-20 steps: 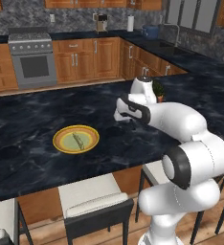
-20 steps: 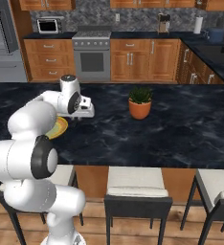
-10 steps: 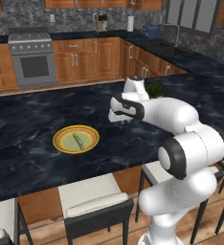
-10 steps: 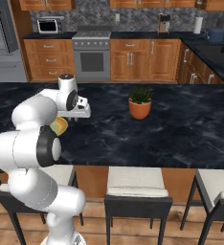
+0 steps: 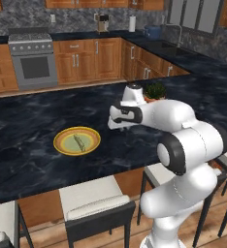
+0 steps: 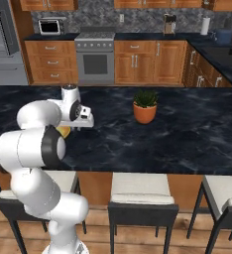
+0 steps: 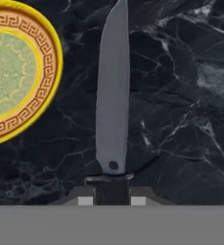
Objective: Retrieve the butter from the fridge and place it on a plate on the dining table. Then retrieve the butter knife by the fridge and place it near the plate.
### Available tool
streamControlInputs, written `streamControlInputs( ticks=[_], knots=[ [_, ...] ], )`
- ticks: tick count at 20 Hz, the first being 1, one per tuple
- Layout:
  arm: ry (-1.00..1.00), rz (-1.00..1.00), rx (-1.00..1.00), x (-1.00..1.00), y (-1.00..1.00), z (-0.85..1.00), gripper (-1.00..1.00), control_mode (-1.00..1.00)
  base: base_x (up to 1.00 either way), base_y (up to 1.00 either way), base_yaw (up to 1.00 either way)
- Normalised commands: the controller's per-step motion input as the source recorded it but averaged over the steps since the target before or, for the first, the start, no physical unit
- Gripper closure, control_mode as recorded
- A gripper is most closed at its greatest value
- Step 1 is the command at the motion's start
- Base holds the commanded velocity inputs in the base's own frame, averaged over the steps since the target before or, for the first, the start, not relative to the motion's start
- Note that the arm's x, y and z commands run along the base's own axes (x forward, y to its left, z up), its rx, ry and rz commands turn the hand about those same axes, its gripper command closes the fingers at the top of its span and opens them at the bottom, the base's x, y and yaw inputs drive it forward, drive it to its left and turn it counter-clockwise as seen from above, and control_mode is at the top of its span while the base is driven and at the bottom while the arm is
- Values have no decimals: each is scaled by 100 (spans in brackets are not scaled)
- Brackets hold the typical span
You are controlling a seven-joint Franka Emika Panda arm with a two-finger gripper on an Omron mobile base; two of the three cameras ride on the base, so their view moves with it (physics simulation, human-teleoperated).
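White robot arm has swung leftward across the black white-veined marble table top (image 5: 33,160), dark two-finger gripper (image 5: 111,122) now nearer the round yellow plate (image 5: 77,141) at centre-left of the left base view; in the right base view gripper (image 6: 86,120) has edged left, arm covering more plate.

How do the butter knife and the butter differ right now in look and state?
The butter knife is a long, flat grey blade; the butter is a small greenish stick. The butter knife is held at its end by the shut gripper above the dining table; the butter lies free on the plate. The butter knife is beside the plate; the butter is inside it.
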Motion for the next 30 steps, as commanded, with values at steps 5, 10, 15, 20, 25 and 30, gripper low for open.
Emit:
streamControlInputs(
  ticks=[5,10,15,20,25,30],
  knots=[
    [1,0,0,16,0,-39,100,-100,0,0,0],
    [0,0,0,16,0,-21,100,-100,0,0,0],
    [0,0,0,10,0,-17,100,-100,0,0,0],
    [0,0,0,9,0,-12,100,-100,0,0,0],
    [0,0,0,24,0,-25,100,-100,0,0,0],
    [0,0,0,23,0,-25,100,-100,0,0,0]
  ],
)
